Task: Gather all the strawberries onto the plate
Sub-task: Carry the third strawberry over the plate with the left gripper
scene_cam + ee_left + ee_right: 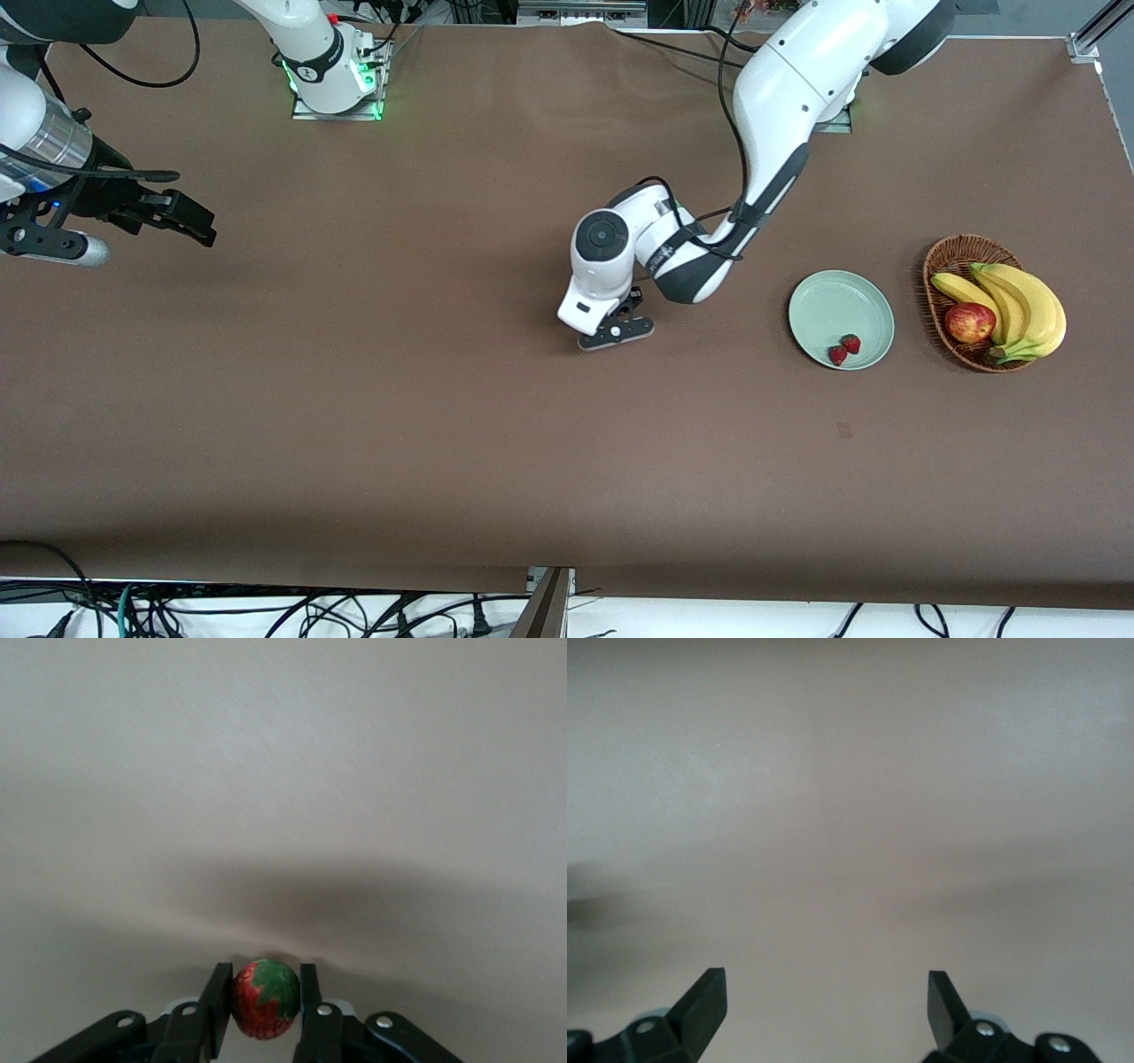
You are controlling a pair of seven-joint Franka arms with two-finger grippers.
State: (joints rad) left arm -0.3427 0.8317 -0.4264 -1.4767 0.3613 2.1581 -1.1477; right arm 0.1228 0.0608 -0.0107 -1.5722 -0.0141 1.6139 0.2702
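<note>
The pale green plate (828,306) lies toward the left arm's end of the table and holds two strawberries (844,349) near its front rim. My left gripper (617,330) is low at the brown table, near its middle, well away from the plate toward the right arm's end. In the left wrist view my left gripper (263,999) is shut on a third strawberry (263,998), its green cap facing up; this berry is hidden in the front view. My right gripper (190,217) waits open and empty above the right arm's end of the table; the right wrist view shows it (826,1001) over bare tabletop.
A brown wicker basket (945,259) stands beside the plate, closer to the left arm's end of the table. It holds bananas (1019,306) and a red-yellow apple (969,322). Cables hang along the table's front edge.
</note>
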